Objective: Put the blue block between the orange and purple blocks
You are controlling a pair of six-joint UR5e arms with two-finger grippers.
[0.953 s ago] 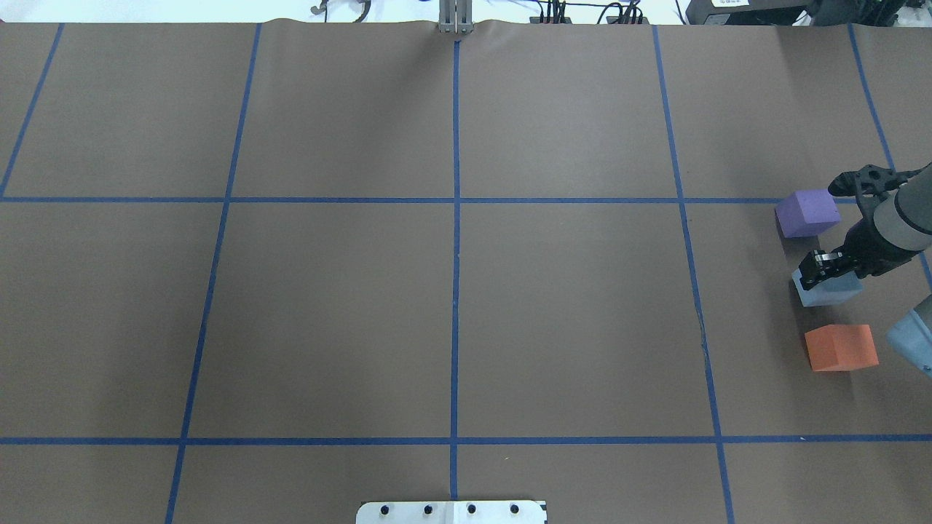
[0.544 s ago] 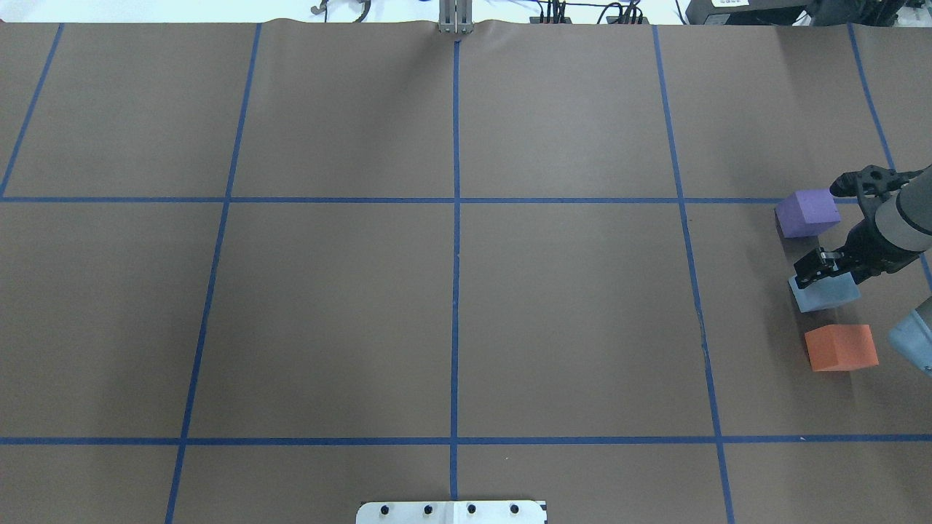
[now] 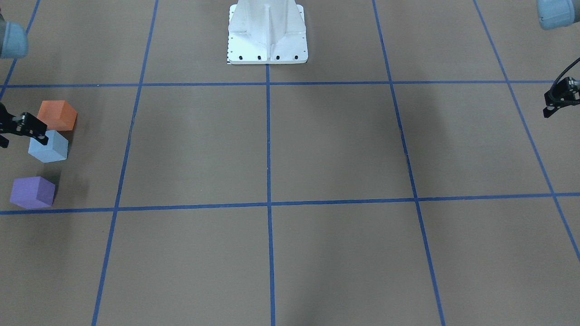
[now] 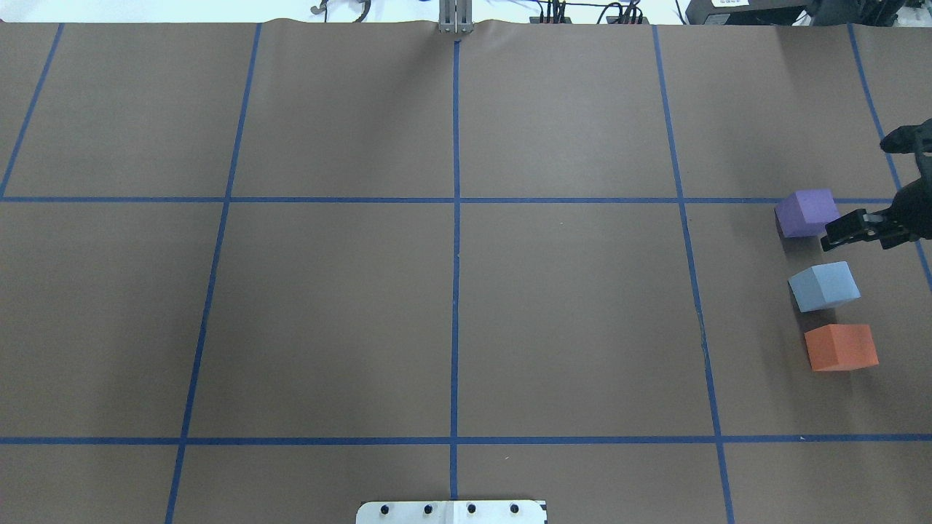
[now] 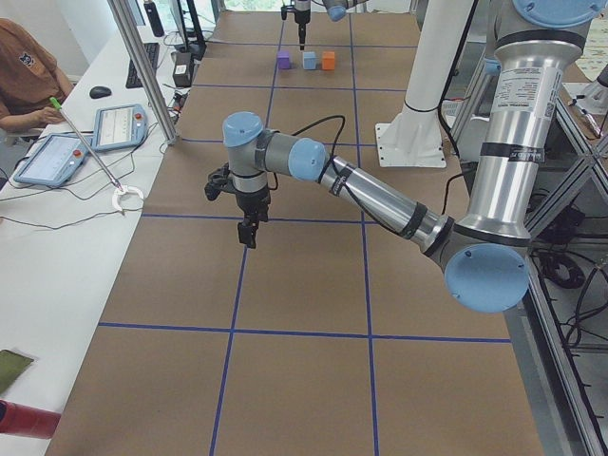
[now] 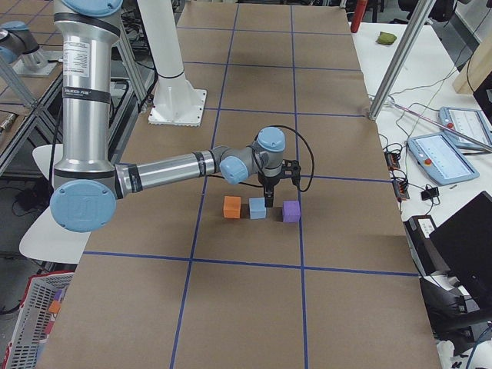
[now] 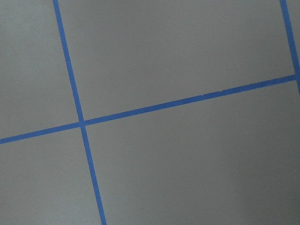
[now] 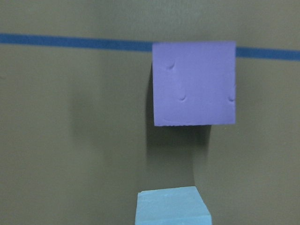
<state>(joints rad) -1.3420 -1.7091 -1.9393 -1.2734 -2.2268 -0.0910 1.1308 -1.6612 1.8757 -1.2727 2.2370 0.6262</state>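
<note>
The blue block [image 4: 824,286] rests on the table between the purple block [image 4: 806,212] and the orange block [image 4: 841,347], all in a row at the far right. My right gripper [image 4: 839,233] is open and empty. It hangs above the gap between the purple and blue blocks and touches neither. The right wrist view looks down on the purple block [image 8: 194,83] and the blue block's top [image 8: 172,206]. My left gripper [image 5: 249,233] hovers over bare table far from the blocks. I cannot tell whether it is open or shut.
Brown paper with a blue tape grid [image 4: 455,200] covers the table. The robot's white base plate [image 3: 267,45] sits at the near middle edge. An operator [image 5: 24,71] with tablets sits at a side desk.
My right gripper has let go of the blue block and lifted up and away toward the purple block's side. The blue block stays on the table between the other two.
</note>
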